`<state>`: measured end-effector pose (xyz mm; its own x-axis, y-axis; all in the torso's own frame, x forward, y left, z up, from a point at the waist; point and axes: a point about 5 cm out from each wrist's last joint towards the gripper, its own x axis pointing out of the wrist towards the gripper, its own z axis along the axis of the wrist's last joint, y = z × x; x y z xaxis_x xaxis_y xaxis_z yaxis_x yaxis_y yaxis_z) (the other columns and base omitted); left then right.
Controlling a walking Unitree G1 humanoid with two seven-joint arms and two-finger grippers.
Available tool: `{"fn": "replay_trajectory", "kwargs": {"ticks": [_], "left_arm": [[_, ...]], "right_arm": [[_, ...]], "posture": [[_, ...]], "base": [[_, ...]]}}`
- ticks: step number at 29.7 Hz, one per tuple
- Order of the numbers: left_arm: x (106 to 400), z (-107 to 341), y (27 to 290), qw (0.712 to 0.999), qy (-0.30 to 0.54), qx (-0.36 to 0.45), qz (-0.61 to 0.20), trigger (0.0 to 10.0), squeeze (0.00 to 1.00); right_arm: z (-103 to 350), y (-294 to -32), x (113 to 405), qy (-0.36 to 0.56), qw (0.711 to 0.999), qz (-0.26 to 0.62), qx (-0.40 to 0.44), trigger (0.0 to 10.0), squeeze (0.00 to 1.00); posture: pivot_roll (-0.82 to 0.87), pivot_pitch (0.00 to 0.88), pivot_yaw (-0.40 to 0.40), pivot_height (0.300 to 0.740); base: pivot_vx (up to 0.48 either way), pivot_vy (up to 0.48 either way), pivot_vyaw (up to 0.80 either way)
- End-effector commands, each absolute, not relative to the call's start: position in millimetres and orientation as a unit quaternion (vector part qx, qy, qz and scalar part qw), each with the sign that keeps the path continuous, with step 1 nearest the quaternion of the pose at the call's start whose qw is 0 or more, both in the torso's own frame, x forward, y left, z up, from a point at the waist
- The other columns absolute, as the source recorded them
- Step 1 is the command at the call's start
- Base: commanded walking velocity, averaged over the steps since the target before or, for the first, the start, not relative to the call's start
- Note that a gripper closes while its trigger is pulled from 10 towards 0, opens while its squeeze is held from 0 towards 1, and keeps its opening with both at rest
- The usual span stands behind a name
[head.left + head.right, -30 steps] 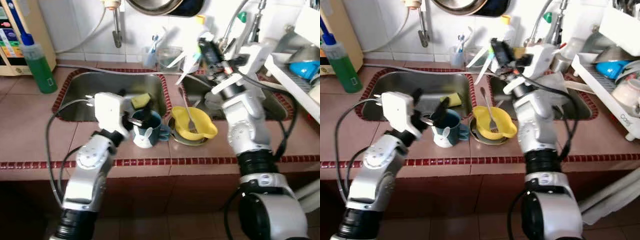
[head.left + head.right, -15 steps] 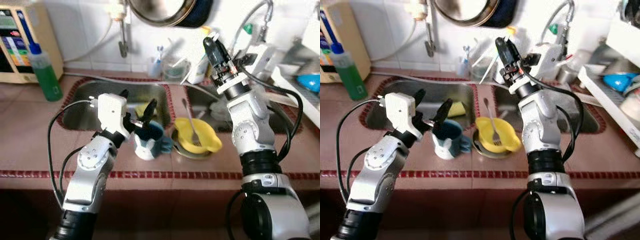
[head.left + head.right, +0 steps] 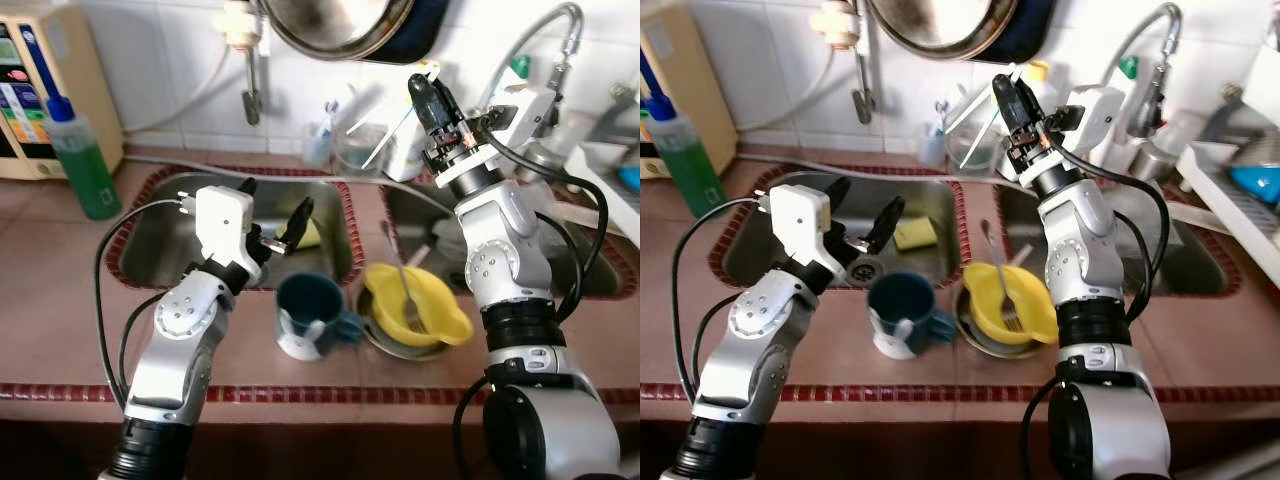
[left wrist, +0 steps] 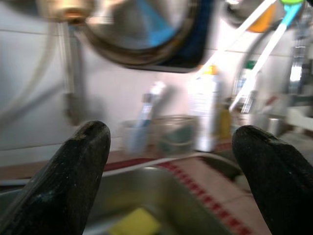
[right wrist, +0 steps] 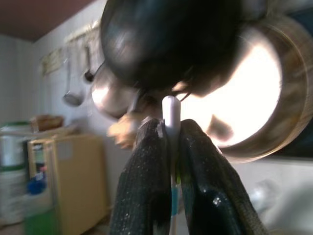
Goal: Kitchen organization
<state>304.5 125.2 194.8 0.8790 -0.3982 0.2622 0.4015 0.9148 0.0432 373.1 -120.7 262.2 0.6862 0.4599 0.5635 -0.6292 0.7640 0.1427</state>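
the thin white utensil point(image 5: 171, 115) stands pinched between the pressed-together fingers of your right gripper point(image 3: 1008, 97), long axis running across the fingers, its tip poking just past them. that arm is raised above the counter, pointing up toward the hanging pan point(image 3: 940, 22). the clear holder point(image 3: 973, 150) by the wall lies just below and is judged the likely destination. your left gripper point(image 3: 275, 218) hovers spread and empty over the sink point(image 3: 180, 240), behind the blue mug point(image 3: 308, 312).
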Motion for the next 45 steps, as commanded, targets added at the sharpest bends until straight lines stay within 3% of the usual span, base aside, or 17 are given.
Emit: {"fn": "replay_trajectory", "kwargs": {"ticks": [1, 12, 19, 30, 45], "left_arm": [[302, 203, 121, 0.964, -0.147, -0.013, -0.22, 10.0, 0.0], [293, 222, 117, 0.95, -0.163, 0.031, -0.265, 10.0, 0.0], [281, 228, 107, 0.937, -0.162, 0.046, -0.307, 10.0, 0.0], [252, 221, 79, 0.906, -0.139, 0.038, -0.397, 10.0, 0.0], [244, 227, 83, 0.911, -0.121, 0.066, -0.389, 10.0, 0.0]], "right_arm": [[264, -123, 375, -0.248, 0.908, 0.298, 0.161, 10.0, 0.0], [233, -140, 391, -0.139, 0.951, 0.243, 0.134, 10.0, 0.0], [223, -146, 395, -0.112, 0.955, 0.246, 0.122, 10.0, 0.0], [218, -147, 397, -0.098, 0.946, 0.283, 0.12, 10.0, 0.0], [224, -135, 399, -0.105, 0.92, 0.33, 0.181, 10.0, 0.0]], "posture": [[0.0, 0.013, -0.066, 0.74], [0.0, 0.027, -0.064, 0.74], [0.0, 0.042, -0.07, 0.74], [0.01, 0.071, -0.069, 0.74], [0.04, 0.128, -0.063, 0.74]], "base": [[0.0, 0.0, 0.0], [0.0, 0.0, 0.0], [0.0, 0.0, 0.0], [0.0, 0.0, 0.0], [0.0, 0.0, 0.0]]}}
